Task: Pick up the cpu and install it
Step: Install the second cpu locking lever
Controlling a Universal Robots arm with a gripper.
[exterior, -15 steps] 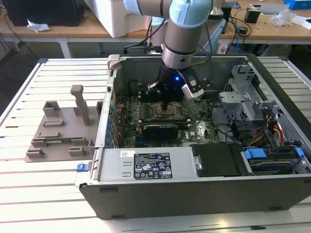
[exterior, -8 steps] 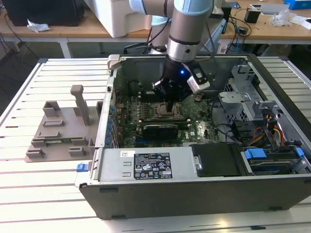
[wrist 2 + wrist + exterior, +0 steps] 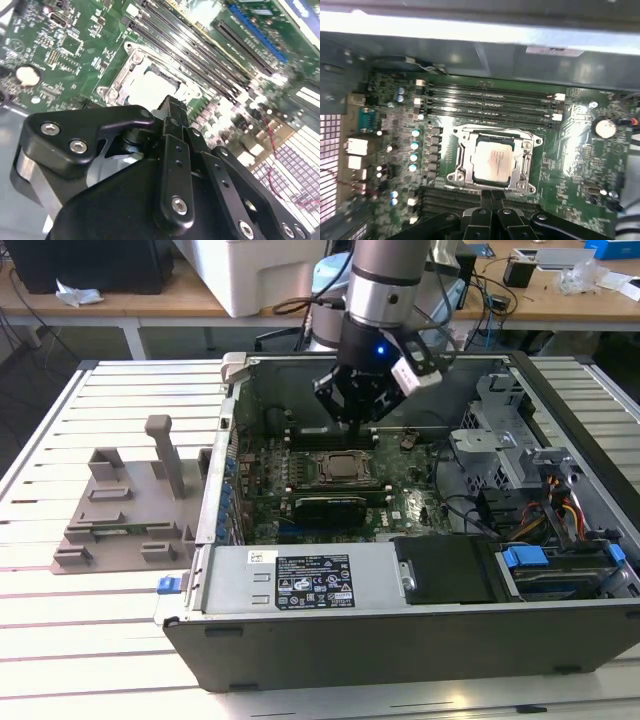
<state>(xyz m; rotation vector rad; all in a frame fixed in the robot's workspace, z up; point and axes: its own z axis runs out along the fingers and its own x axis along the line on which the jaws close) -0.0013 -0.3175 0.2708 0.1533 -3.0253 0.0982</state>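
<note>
The cpu [image 3: 492, 161], a small square chip with a shiny silver top, lies flat inside the metal-framed socket [image 3: 462, 150] on the green motherboard. It also shows in the exterior view, cpu [image 3: 340, 468], and in the second wrist view, cpu [image 3: 150, 90]. My gripper [image 3: 352, 420] hangs inside the open computer case [image 3: 400, 640], a little above the board and just beside the socket. In both wrist views the black fingertips press together with nothing between them, gripper [image 3: 492, 196], gripper [image 3: 172, 107]. The cpu and the fingers are apart.
A grey plastic moulded tray [image 3: 120, 510] with upright posts stands on the slatted table at the exterior view's left. Inside the case are memory slots [image 3: 490, 102], a coin battery [image 3: 605, 128], a silver-grey power supply cover [image 3: 310, 580] and a drive cage with cables [image 3: 520, 460].
</note>
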